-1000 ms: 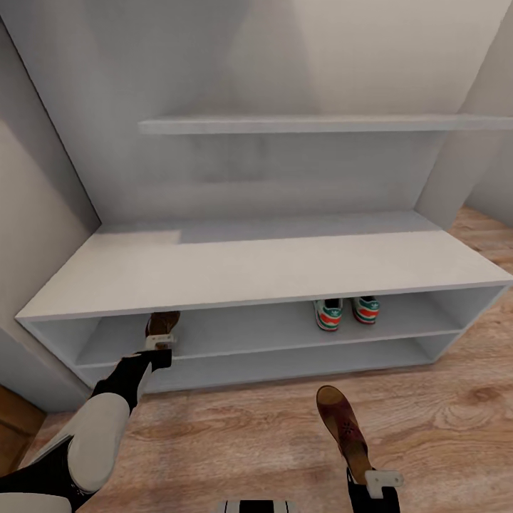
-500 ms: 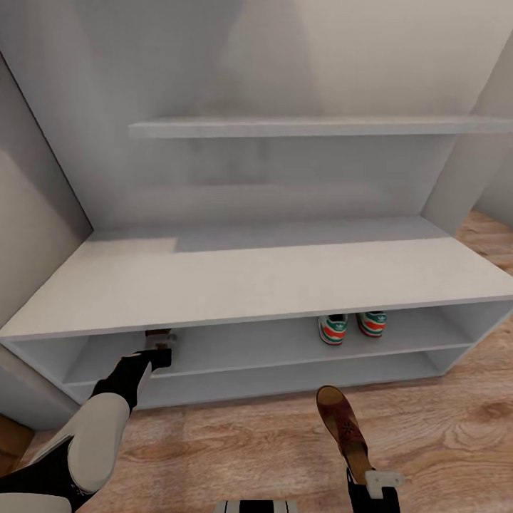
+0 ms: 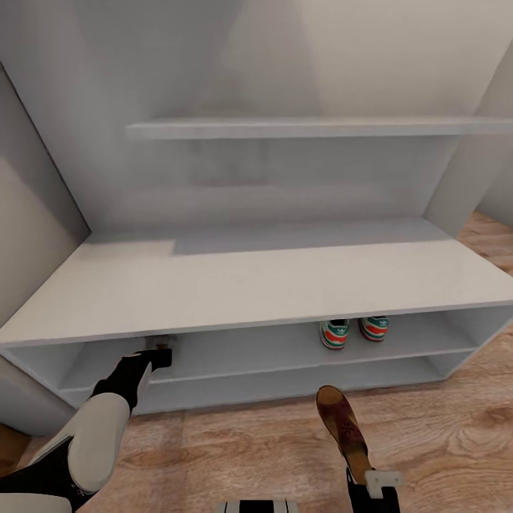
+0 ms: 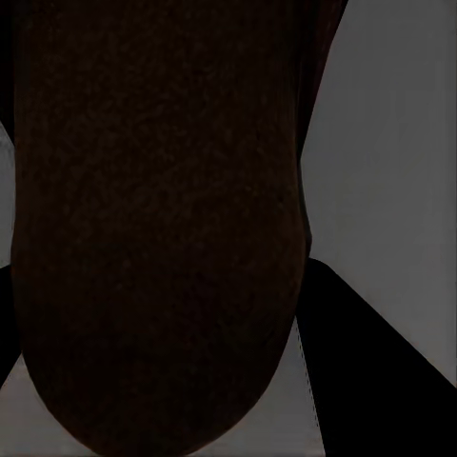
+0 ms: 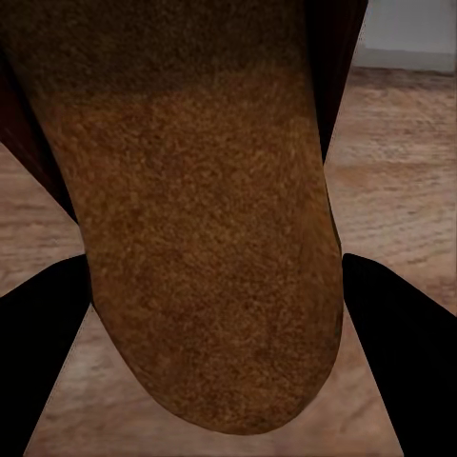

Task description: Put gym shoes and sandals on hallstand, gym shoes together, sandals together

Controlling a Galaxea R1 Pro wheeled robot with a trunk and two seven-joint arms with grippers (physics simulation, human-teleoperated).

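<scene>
At lower left of the head view, the left gripper [image 3: 159, 348] reaches under the pale grey-white hallstand [image 3: 235, 285] counter, its jaws clamped on a dark brown leather sandal [image 4: 157, 228]. At lower right, the right gripper [image 3: 370, 476] grips the second brown sandal [image 3: 343, 426] above the wood-grain plank floor [image 3: 442, 434]. The cream-white green-striped gym shoes [image 3: 353, 330] sit together on the upper shelf, right of centre.

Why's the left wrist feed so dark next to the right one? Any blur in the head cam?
Left wrist view: the sandal sits in shade under the rack's bench top, nearly black, no texture. Right wrist view: the other sandal is lit over the floor, sole grain clear. Head view: soft throughout, gym shoes slightly smeared; no glare.
</scene>
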